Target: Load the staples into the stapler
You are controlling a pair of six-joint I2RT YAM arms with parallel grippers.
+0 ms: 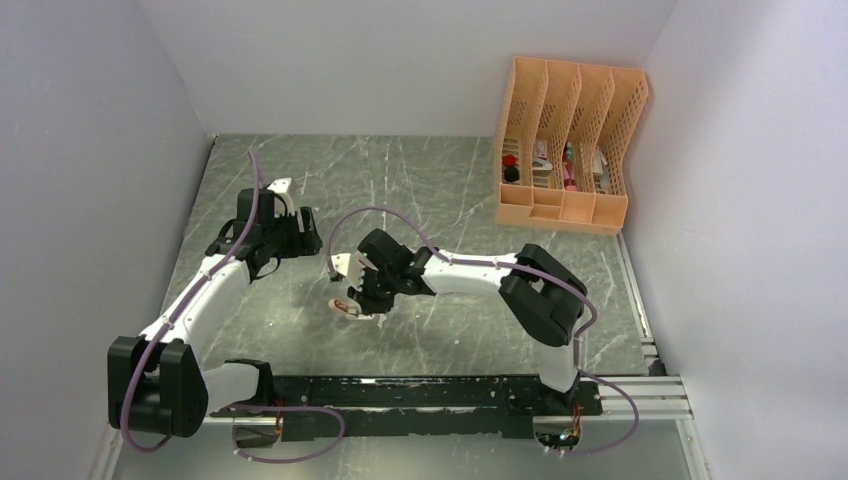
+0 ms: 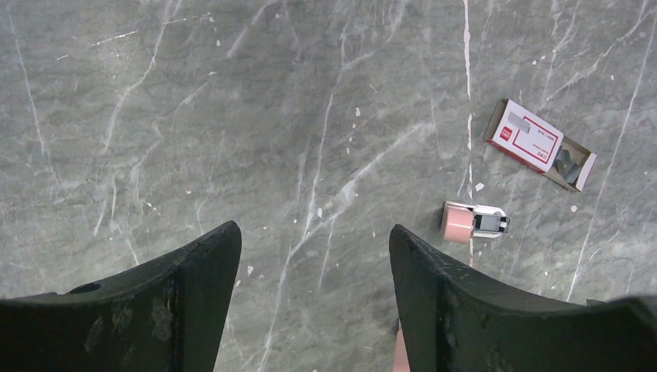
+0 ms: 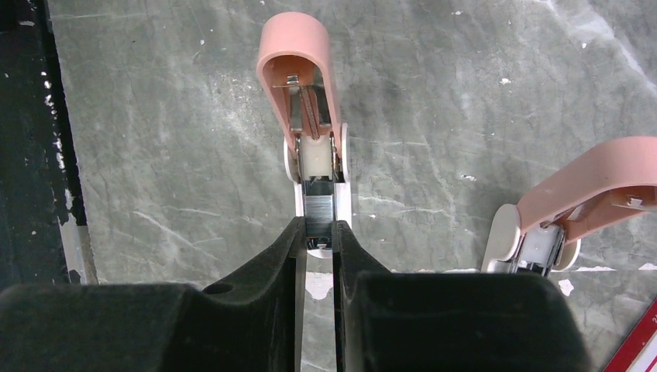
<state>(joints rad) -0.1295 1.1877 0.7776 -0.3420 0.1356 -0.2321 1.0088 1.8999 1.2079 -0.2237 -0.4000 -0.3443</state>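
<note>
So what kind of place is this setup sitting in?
Most likely a robot lab test cell staged as a desk: a grey marble-look table boxed in by plain white walls, with a peach desk organiser, an opened pink stapler and a staple box laid out.

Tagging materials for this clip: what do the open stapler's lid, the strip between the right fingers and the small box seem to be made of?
Stapler lid: smooth matte salmon-pink plastic, judging by its rounded moulded shape. Staple strip: silvery ribbed metal with a dull sheen. Box: probably printed red-and-white card; its open ends show raw brownish edges.
</note>
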